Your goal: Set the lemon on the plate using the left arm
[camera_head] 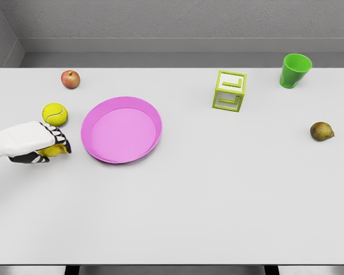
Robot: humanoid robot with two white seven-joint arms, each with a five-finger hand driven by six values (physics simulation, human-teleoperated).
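The left robot hand (pixel 46 146) comes in from the left edge and sits over the lemon (pixel 53 151), of which only a sliver of yellow shows under the dark-banded fingers (pixel 58 137). The fingers curl down around it, so the robot hand looks closed on the lemon, though the head view does not show whether the fruit is lifted or rests on the tabletop (pixel 218 195). Too little of the lemon is visible to tell how its long axis runs. The relation that matters now is lemon to plate (pixel 90 127): the pink plate lies directly to the right of the robot hand, its near rim just beside the fingertips, with a narrow strip of bare tabletop between. The coming move is probably a short carry rightward and slightly away from the robot, high enough to clear the raised rim. A tennis ball (pixel 55 114) sits just beyond the knuckles, close enough that a lift drifting away could nudge it. The apple (pixel 70 79) is farther back, well apart. The right arm is not in view.
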